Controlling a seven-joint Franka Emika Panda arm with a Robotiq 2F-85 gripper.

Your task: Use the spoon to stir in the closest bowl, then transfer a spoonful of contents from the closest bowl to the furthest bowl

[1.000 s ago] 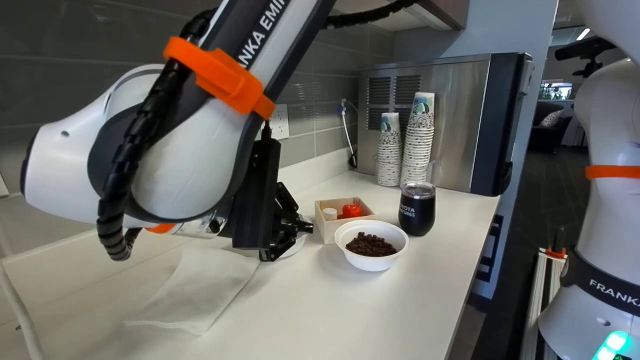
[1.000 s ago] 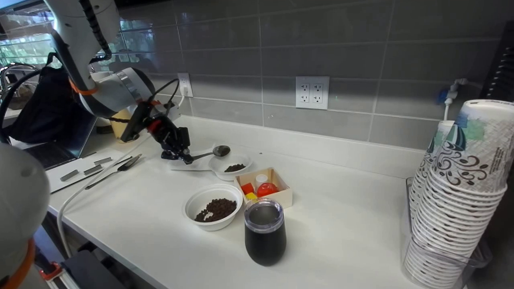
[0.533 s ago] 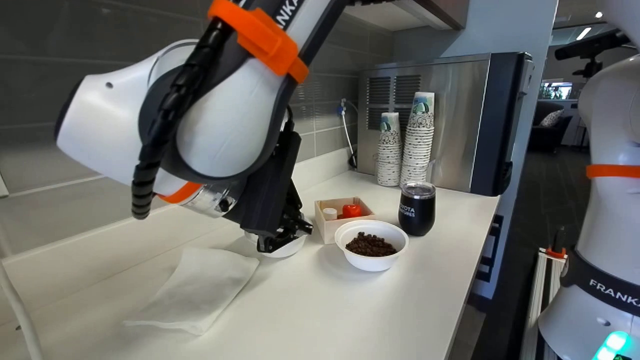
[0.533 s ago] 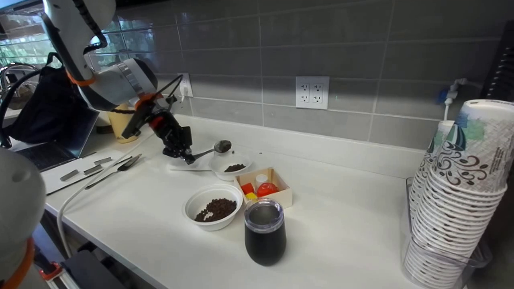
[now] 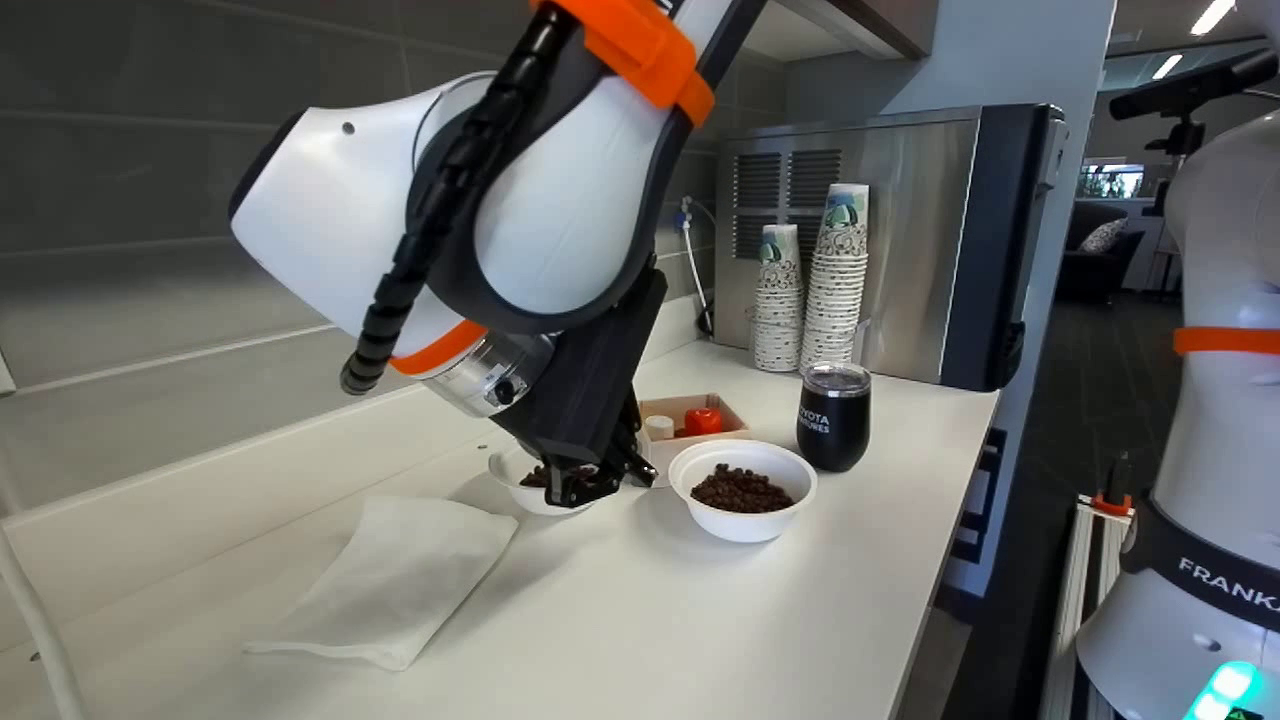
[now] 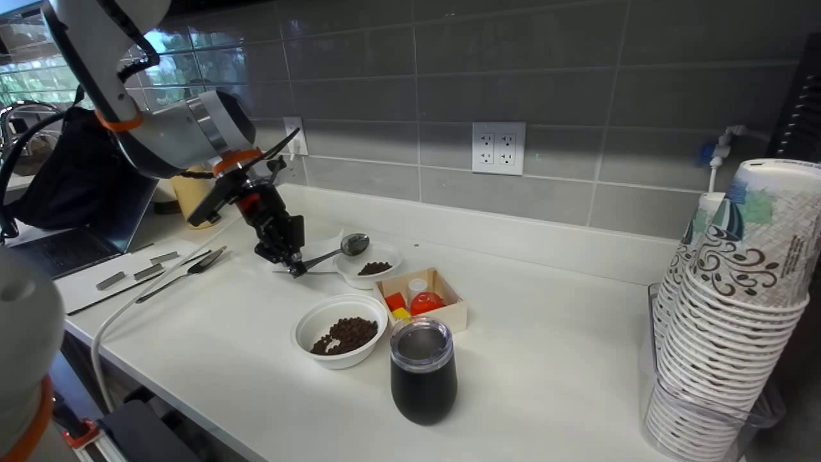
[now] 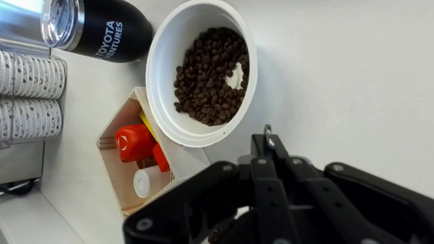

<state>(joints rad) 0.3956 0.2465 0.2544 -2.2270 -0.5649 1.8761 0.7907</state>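
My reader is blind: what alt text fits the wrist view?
A black gripper is shut on a barely visible spoon, below and right of a white bowl of dark brown beans. A black tumbler lies upper left, stacked cups at the left edge, a wooden box lower left.

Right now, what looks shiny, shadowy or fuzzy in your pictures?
In the wrist view, the bowl casts a soft shadow, the tumbler lid gleams, and the jaws look fuzzy near the bottom; in an exterior view, the gray wall mirrors bright light at far left; in an exterior view, a green lamp glares white in its middle.
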